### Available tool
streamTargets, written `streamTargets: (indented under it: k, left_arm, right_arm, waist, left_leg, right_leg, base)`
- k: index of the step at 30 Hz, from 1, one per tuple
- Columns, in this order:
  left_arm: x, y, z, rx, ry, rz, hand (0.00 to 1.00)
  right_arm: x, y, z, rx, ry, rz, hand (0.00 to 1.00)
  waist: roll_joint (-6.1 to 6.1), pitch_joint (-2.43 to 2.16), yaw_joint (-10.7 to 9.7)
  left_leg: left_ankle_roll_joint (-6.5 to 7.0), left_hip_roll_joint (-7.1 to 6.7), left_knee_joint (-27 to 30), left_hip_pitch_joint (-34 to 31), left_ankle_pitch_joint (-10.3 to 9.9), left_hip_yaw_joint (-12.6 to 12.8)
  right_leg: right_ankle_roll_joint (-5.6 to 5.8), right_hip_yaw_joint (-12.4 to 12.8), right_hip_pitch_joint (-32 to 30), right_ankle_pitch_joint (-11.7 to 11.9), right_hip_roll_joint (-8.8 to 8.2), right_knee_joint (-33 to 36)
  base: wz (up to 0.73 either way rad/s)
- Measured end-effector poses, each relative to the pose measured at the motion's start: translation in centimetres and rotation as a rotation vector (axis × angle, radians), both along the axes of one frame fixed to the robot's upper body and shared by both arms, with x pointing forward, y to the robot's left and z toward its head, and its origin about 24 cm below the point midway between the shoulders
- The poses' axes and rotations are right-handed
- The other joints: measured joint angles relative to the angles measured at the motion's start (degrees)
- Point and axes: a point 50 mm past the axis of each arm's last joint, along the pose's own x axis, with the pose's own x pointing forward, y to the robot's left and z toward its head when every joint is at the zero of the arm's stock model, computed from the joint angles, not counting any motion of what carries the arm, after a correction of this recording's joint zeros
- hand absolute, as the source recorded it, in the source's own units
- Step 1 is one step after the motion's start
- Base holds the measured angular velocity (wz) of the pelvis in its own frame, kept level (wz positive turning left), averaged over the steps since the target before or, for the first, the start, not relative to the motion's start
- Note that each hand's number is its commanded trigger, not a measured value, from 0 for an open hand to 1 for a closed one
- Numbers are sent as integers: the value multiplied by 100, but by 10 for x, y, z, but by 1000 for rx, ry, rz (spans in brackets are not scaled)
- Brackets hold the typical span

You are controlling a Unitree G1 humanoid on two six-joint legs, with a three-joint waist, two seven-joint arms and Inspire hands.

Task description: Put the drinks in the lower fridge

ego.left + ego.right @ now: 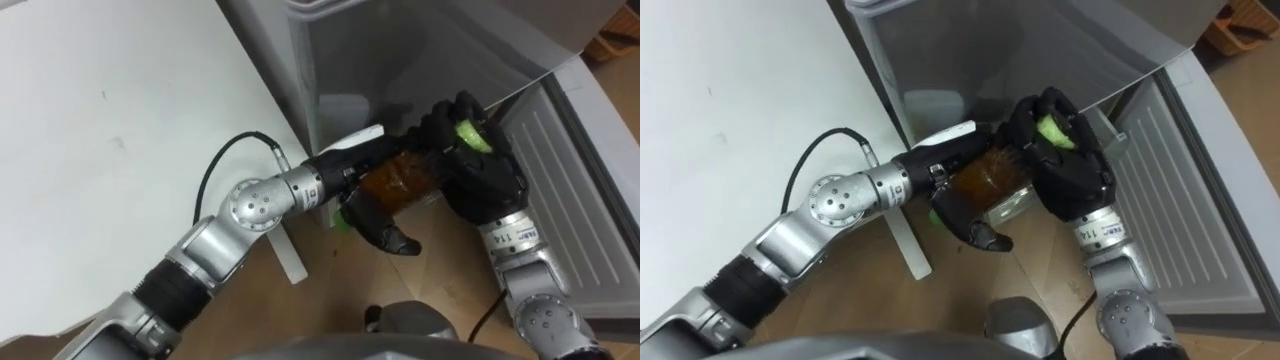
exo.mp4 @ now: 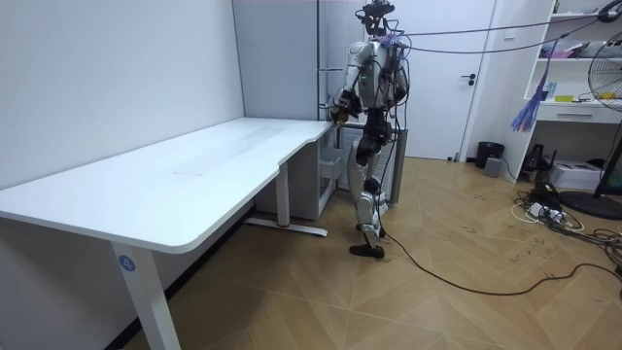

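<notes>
Left hand (image 1: 372,218), nearest the viewer: fingers wide open at the amber bottle (image 1: 400,182), which lies roughly level at the mouth of the open fridge (image 1: 400,60). Right hand (image 1: 485,180): clamped round the bottle's neck end, about the green cap (image 1: 470,135). The one drink is thus gripped by the right hand alone, above the floor (image 1: 330,270) and just beside the edge of the white surface (image 1: 120,120). The fridge door (image 1: 575,200) is swung out to the robot's right. In the room view the robot stands at the fridge.

Judged step: handing the bottle from the left hand to the right. Draw the open left hand away while the right keeps the bottle, and clear the door. Loosen only once it rests; the resting place cannot be made out.
</notes>
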Motion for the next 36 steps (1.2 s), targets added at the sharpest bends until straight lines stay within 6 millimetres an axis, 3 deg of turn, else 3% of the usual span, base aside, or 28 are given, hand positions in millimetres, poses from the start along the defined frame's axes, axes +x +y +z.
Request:
streamTargets:
  k: [10, 20, 29, 33, 36]
  left_arm:
    - [2, 0, 23, -50, -63, -33, 0]
    - [0, 5, 39, -119, -72, -71, 0]
    - [2, 18, 61, -179, -85, -147, 0]
    - [0, 26, 81, -246, -112, -200, 0]
    - [-1, 28, 90, -261, -143, -218, 0]
  right_arm:
    - [1, -7, 17, 33, -137, 3, 100]
    - [-8, -12, 30, 65, -247, 3, 100]
    - [-22, -20, 32, 166, -365, 15, 100]
    - [-38, -26, 24, 265, -343, 22, 100]
    - [-38, -25, 24, 329, -355, 43, 100]
  waist:
    - [-14, 0, 20]
    - [-128, 8, 328]
    - [-87, -18, 611]
    - [-72, -16, 816]
    - [-66, -11, 886]
  left_leg:
    - [1, 1, 4, -31, -1, -26]
    - [-1, 66, 66, -20, -7, -17]
    - [3, 67, 97, -39, -19, -143]
    - [1, 69, 88, -49, -20, -141]
    - [3, 69, 79, -42, -21, -143]
  right_leg:
    - [0, 24, -19, 15, -4, -3]
    - [-13, 23, 62, 23, -11, -11]
    - [-17, -60, 90, 32, -25, -18]
    - [-18, -67, 100, 30, -27, -17]
    - [-16, -80, 116, 27, -33, -17]
  base:
    - [-1]
    - [1]
    - [5]
    - [0]
    - [2]
